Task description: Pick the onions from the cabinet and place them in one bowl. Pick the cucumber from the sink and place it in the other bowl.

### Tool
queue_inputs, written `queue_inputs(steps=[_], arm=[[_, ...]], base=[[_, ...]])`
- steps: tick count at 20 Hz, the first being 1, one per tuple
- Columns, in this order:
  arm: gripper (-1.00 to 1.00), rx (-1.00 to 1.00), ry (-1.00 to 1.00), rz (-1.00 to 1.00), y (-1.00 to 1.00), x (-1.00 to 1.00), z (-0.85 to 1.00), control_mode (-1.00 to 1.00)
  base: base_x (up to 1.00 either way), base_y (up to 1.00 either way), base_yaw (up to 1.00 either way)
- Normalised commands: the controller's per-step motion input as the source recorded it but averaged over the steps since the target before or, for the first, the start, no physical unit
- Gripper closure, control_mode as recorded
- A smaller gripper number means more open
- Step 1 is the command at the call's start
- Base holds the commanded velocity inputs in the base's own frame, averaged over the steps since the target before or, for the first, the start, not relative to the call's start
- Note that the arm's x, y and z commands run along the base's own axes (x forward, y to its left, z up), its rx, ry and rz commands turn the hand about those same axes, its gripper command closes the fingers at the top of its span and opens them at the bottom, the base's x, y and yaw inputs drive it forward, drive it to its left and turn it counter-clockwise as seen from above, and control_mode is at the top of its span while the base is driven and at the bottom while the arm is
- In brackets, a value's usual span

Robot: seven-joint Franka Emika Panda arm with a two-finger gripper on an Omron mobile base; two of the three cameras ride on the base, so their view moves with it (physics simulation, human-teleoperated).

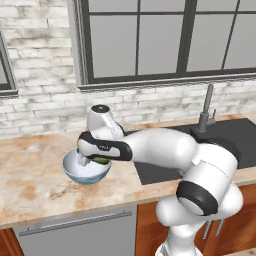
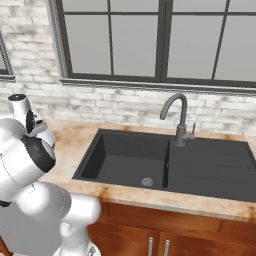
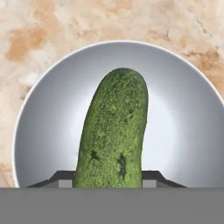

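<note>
Cucumber [image 3: 113, 131] is clamped in the pincer [image 3: 107, 177], long axis running straight out from the fingertips, directly above the light blue bowl [image 3: 183, 113] on the surface [image 3: 65, 26].

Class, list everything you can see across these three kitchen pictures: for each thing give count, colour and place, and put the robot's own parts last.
cucumber: one, green, held over the bowl
bowl: one, light blue, on the counter left of the sink
sink: one, dark grey single basin, set in the counter
tap: one, dark metal, behind the sink
counter: one, beige-orange stone
window: two, dark frame, one above the sink, one further left
arm: one, white
gripper: one, dark, shut on the cucumber
</note>
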Motion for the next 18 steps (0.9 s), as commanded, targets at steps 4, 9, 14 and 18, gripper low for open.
queue_inputs(steps=[4,9,14,18], arm=[[1.00,-0.14,0.11,0.00,0.25,0.20,-0.26,-1.00],[1.00,-0.11,-0.02,-0.01,0.17,0.16,-0.29,-1.00],[1.00,-0.01,-0.07,0.00,0.00,0.27,-0.36,-1.00],[1.00,0.00,-0.04,0.00,0.00,0.13,-0.50,-1.00]], base=[[0.00,0.00,0.00],[0.00,0.00,0.00],[0.00,0.00,0.00],[0.00,0.00,0.00]])
